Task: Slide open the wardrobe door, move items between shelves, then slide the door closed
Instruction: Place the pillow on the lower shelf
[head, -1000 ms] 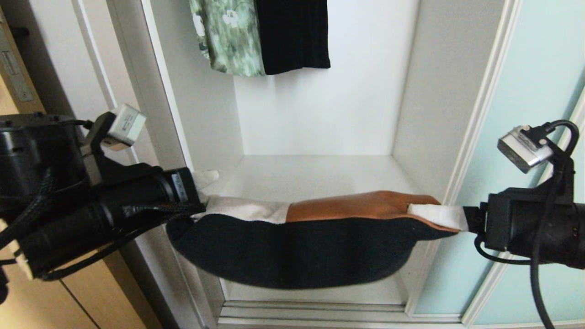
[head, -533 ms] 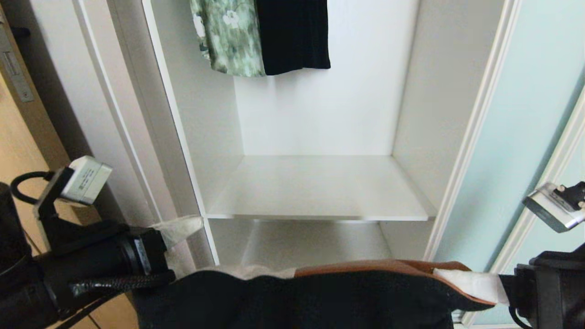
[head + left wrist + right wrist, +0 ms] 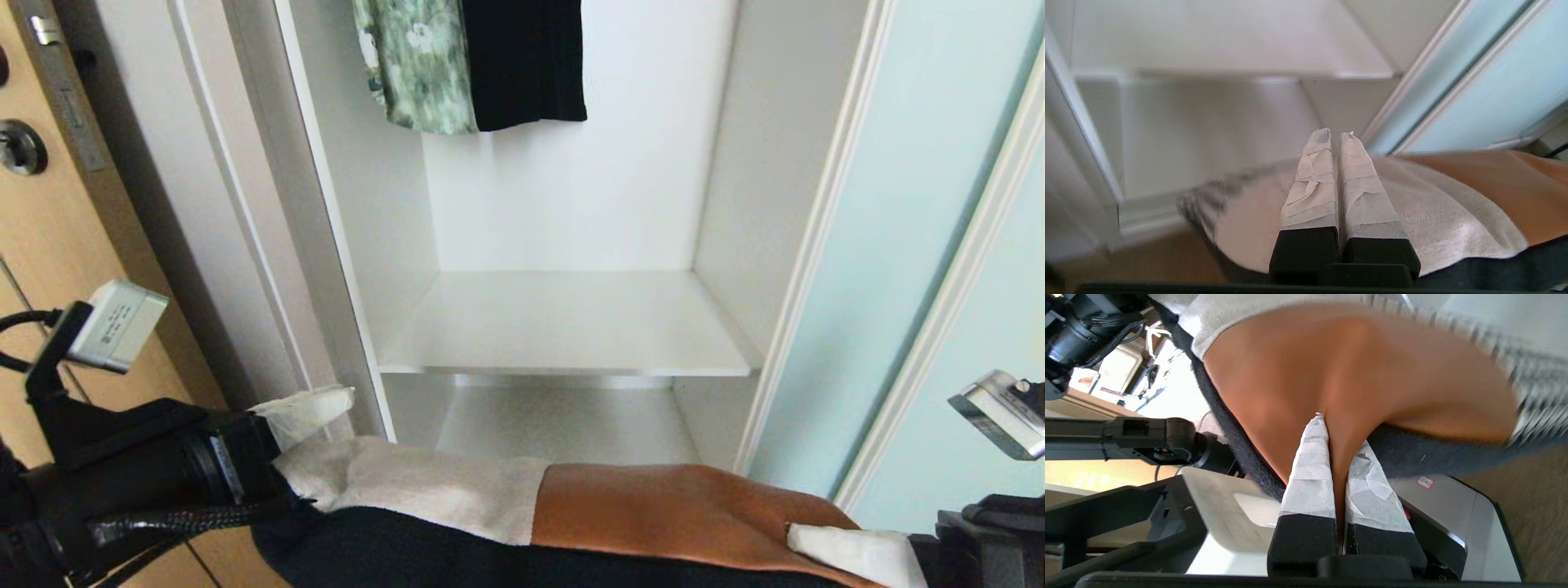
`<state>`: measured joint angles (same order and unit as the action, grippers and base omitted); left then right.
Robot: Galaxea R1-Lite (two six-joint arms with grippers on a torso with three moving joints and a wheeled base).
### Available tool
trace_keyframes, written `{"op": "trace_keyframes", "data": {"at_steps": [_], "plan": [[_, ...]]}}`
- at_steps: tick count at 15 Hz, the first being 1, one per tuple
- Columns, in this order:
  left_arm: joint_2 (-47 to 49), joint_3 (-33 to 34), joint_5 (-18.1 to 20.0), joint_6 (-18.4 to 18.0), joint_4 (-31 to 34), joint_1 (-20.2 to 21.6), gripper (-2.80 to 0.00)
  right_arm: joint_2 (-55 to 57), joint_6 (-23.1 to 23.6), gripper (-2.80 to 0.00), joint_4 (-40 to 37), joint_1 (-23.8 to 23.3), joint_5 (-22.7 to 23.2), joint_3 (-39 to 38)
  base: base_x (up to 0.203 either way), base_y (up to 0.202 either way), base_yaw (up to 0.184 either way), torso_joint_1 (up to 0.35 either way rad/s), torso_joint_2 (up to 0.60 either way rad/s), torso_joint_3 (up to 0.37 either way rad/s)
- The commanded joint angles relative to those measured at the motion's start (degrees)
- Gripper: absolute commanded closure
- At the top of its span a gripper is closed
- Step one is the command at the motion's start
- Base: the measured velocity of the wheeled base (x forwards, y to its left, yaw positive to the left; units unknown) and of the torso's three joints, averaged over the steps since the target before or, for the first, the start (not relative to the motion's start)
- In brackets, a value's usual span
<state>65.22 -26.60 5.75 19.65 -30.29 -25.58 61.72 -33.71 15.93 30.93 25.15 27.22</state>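
Now the cushion (image 3: 571,514) hangs lower than a second ago, below and in front of the white shelf (image 3: 563,327), which was partly covered before and is fully visible. The left gripper (image 3: 306,420) pinches its beige end and the right gripper (image 3: 1337,457) pinches its rust-brown end, fingers pressed together on the fabric. Above the shelf hang a green floral garment (image 3: 416,65) and a black garment (image 3: 526,61); right of the shelf stands the sliding wardrobe door (image 3: 906,245).

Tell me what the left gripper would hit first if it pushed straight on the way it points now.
Likely nothing at once. The left gripper, shut on the cushion, points into the open space under the upper shelf; the lower shelf or the wardrobe's back wall seems first, but depth is unclear.
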Motion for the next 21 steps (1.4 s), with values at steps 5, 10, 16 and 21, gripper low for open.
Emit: {"op": "trace_keyframes", "data": {"at_steps": [5, 10, 16, 21], "plan": [[1.76, -0.03, -0.04, 0.12, -0.30, 0.00, 0.00, -0.11, -0.66, 0.00, 0.06, 0.05, 0.16, -1.12, -0.197, 0.000, 0.000, 0.001, 0.00, 0.004], [1.58, 0.23, -0.04, 0.12, -0.30, 0.09, 0.00, -0.90, -4.61, 0.00, 0.15, 0.10, 0.25, -0.94, -0.195, 0.000, 0.000, 0.002, 0.00, 0.004], [2.31, 0.18, -0.22, -0.53, -0.38, 0.09, 0.00, -0.28, -4.70, 0.00, 0.15, 0.10, 0.25, -1.03, -0.133, 0.000, -0.001, 0.002, 0.00, 0.003], [1.44, 1.76, -0.30, -0.44, -1.09, 0.09, 0.00, -0.19, -4.70, 0.00, 0.15, 0.98, 0.25, -1.21, 0.000, 0.000, 0.000, 0.000, 0.00, 0.000]]}}
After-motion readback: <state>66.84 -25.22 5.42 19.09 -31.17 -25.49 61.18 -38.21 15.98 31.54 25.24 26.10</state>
